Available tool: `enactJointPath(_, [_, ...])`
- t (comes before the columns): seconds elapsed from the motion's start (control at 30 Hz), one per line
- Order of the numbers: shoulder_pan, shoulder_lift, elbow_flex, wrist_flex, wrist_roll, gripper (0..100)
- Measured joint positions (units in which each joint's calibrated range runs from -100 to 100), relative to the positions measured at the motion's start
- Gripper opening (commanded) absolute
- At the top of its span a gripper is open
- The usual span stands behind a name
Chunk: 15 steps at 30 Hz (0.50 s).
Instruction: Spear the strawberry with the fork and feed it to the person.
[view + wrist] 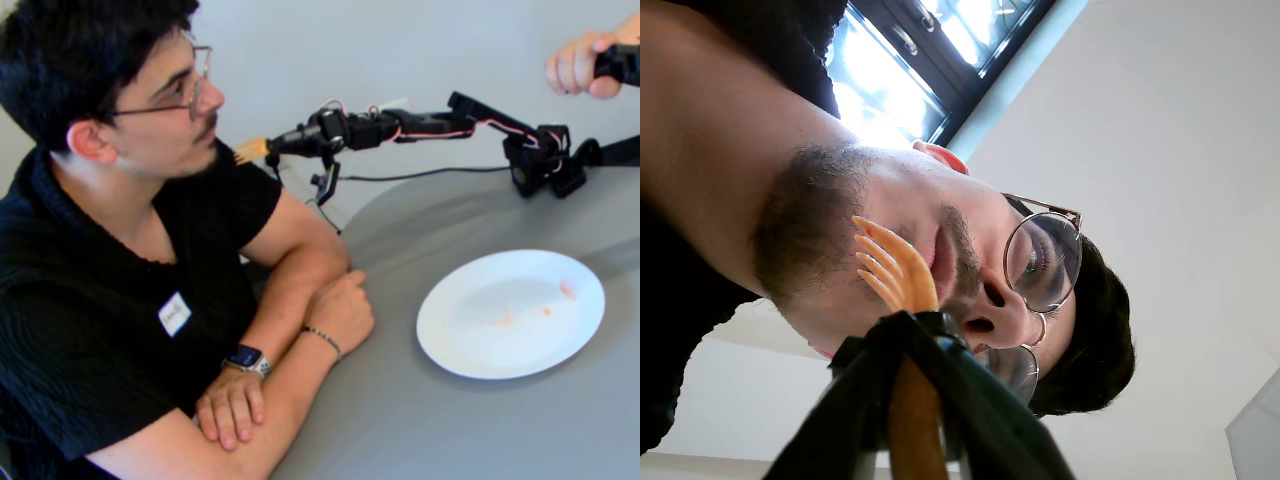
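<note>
The person (150, 120), in glasses and a black shirt, sits at the left with arms folded on the table edge. My gripper (287, 143) is shut on the pale orange fork (250, 151), held level just in front of his chin and near his mouth. In the wrist view the fork (895, 268) has bare tines that lie against his chin and lower lip (940, 255), and the black jaws of the gripper (912, 330) close around its handle. No strawberry shows on the fork or anywhere else. The white plate (470, 300) holds only faint orange smears.
The grey round table (450, 430) carries the plate at the right. The arm's base (540, 160) stands at the table's far edge, with a black cable (420, 175) running behind. Another hand (580, 62) grips a black object at the top right.
</note>
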Motion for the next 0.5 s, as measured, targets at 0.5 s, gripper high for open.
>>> enactJointPath(0.5, [-16.6,-14.1,-17.9,59.5,-7.2,1])
